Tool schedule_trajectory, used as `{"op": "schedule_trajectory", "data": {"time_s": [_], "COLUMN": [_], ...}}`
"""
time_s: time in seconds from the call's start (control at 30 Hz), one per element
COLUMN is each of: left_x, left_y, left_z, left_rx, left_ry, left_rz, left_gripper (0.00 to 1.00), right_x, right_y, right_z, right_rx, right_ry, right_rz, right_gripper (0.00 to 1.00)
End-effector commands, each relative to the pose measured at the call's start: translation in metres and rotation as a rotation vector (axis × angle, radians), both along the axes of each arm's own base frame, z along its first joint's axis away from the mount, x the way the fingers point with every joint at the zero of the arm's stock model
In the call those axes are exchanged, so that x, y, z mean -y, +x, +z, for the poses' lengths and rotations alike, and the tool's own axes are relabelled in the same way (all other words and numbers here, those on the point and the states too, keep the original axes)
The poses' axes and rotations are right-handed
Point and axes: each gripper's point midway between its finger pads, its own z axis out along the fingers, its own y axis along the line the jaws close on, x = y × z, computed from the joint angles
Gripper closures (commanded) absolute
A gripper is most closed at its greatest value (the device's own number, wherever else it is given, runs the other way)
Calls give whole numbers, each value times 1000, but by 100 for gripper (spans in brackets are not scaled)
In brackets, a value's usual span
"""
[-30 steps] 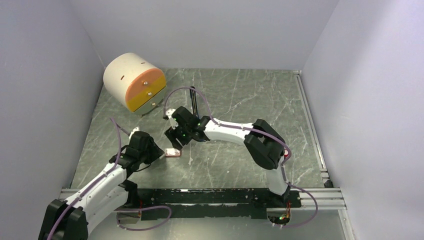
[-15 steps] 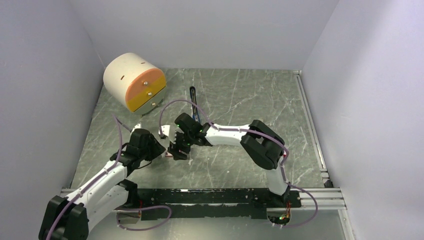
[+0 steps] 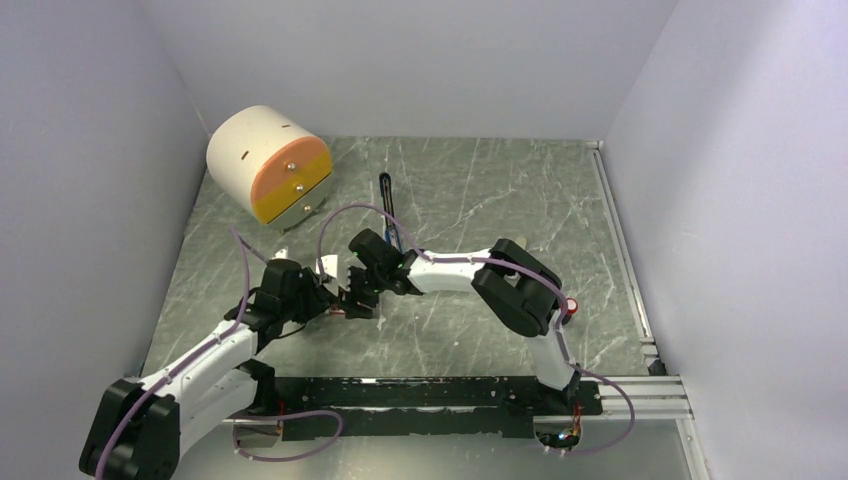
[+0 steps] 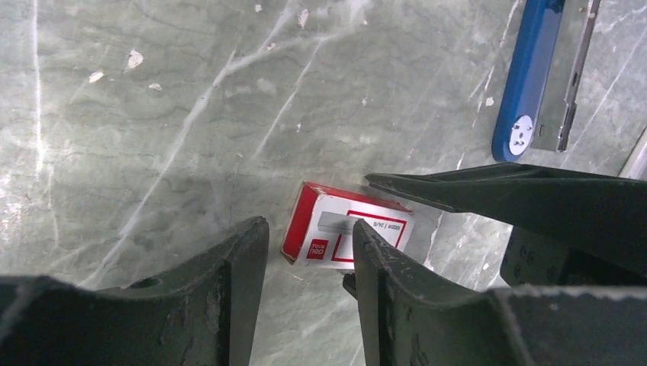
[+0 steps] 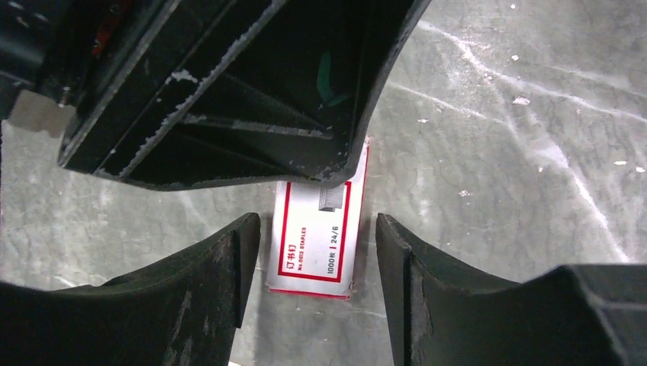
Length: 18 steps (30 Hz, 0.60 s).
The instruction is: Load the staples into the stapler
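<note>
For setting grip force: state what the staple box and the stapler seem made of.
Staple box: probably thin cardboard, matte white with printed red border and folded edges. Stapler: glossy blue shell, plastic or painted metal, unclear which; its silvery channel looks like bare steel, dully reflective.

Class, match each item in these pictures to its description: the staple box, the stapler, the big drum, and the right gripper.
Items:
1. staple box
2. stapler
3. drum
4. right gripper

Descriptions:
A. blue, metal channel showing
B. cream and orange, at the far-left corner
C. open, one finger on each side of the box
D. red and white, lying flat

Pairs: 1-D, 2-A, 3-B, 4-C
</note>
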Motion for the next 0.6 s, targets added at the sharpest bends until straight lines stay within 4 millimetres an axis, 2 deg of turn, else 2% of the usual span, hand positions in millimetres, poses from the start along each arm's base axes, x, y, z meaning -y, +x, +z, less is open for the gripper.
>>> {"op": "schedule_trajectory", "data": {"time_s": [0.0, 0.07, 0.13, 0.27, 0.43, 0.57], "left_x": [9, 13, 14, 19, 28, 30], "left_y": [7, 8, 7, 3, 4, 5], "left_z": [8, 12, 12, 9, 16, 16], "left_rx": [64, 76, 77, 63, 96, 111], "left_ry": [-41, -57, -63, -103, -150, -156], "left_rz": [-62, -92, -101, -131, -171, -197], "left_gripper": [48, 44, 41, 41, 54, 58], "right_x": [5, 2, 5, 14, 21, 22], "right_y": [4, 7, 10, 12, 8, 2], "right_z": [-22, -19, -20, -16, -11, -8], "right_rx": [37, 62, 89, 86, 70, 50], "right_ry": [-27, -5, -6, 16, 58, 85], "right_rz": [6, 9, 6, 18, 34, 59], "right_gripper": [41, 52, 56, 57, 57, 56]}}
